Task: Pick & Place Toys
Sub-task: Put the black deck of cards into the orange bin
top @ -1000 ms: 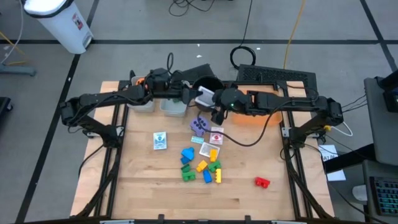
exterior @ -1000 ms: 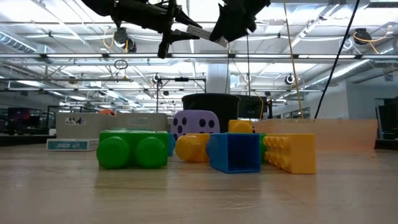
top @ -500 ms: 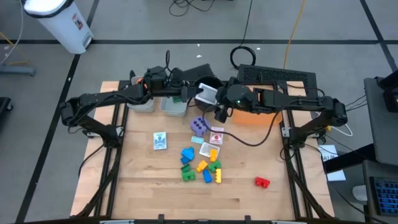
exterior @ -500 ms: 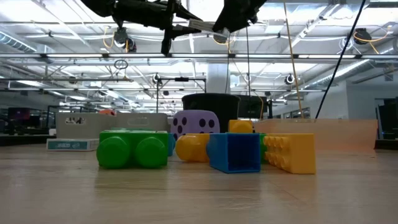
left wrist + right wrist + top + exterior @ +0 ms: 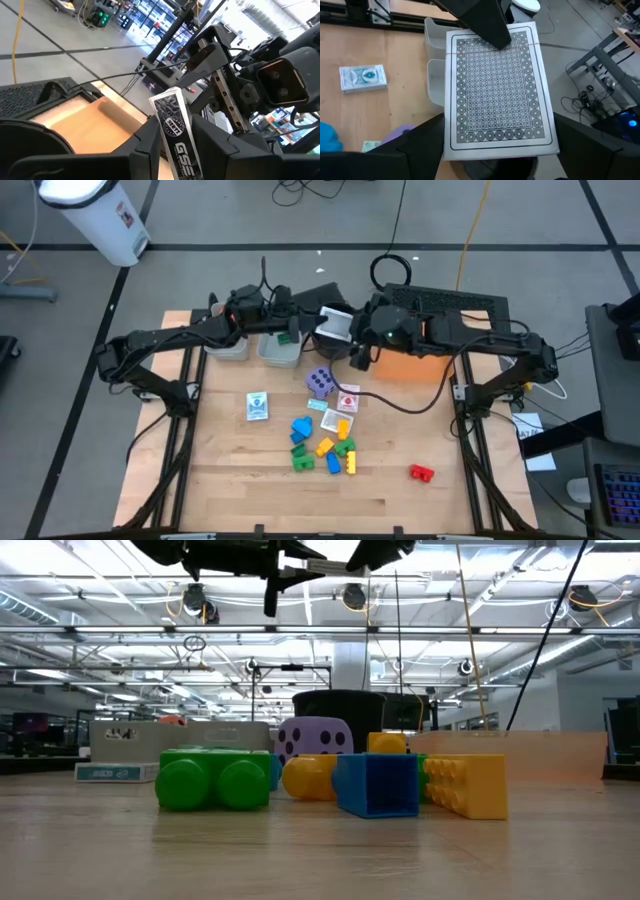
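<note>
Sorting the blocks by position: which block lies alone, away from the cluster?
The red block, alone toward the table's right side; the blue, yellow and green blocks huddle together mid-table.

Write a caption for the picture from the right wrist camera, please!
Both grippers hold one patterned deck of cards above the grey bins, with a second card deck lying on the wooden table.

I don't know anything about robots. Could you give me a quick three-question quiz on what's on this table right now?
1. True or false: the purple die sits on the table, outside the grey bins.
2. Which block lies alone, apart from the others? A) red B) green C) blue
3. Fill in: the left gripper is clamped on a ____.

Key: 1 true. 2 A, the red block. 3 card pack.
</note>
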Motion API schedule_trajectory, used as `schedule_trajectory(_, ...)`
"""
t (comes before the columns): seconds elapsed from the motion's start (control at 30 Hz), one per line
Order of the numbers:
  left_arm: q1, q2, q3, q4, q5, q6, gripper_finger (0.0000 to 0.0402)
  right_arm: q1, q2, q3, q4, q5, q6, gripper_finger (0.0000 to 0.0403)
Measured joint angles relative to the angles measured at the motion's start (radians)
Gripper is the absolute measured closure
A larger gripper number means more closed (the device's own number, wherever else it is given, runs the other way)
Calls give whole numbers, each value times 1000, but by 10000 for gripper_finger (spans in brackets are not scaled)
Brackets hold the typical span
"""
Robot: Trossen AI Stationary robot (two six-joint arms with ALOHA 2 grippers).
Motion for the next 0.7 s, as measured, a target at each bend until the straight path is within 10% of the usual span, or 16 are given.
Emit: schedule_trajectory(0.7,-35,3,-3,86,-32,43,307,-1,7,14,-68,15,2,47)
